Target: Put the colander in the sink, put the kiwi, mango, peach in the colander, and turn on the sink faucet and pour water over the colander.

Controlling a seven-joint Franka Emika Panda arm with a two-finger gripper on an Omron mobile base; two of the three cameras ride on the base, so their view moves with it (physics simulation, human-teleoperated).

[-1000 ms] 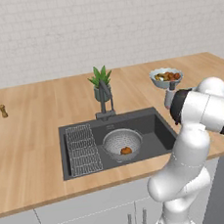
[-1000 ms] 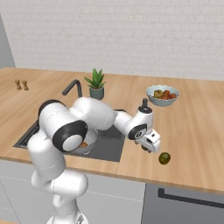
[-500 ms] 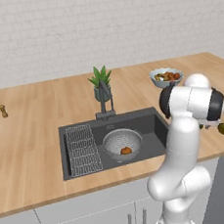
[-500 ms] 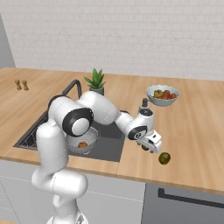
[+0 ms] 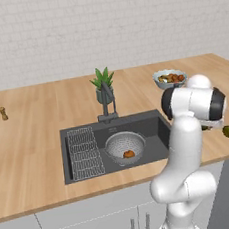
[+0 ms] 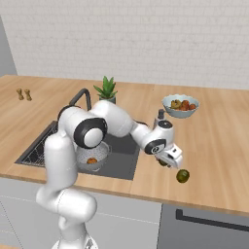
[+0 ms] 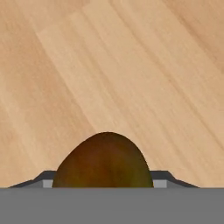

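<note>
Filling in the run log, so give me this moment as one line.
gripper: closing round a brownish-green fruit on the counter | peach: in colander in sink | second greenish fruit: on counter | faucet: no water

A kitchen, apparently: wooden counter (image 5: 34, 141), sink (image 5: 153, 124), faucet (image 5: 107, 107).

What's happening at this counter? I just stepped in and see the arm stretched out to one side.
The white robot arm is reaching right of the dark grey sink, its gripper lowered onto a brownish-green fruit on the wooden counter, fingers on either side of it. Whether it is gripped yet is unclear. The grey perforated metal colander already sits in the sink with the orange-red peach inside. Another green fruit lies nearby.
</note>
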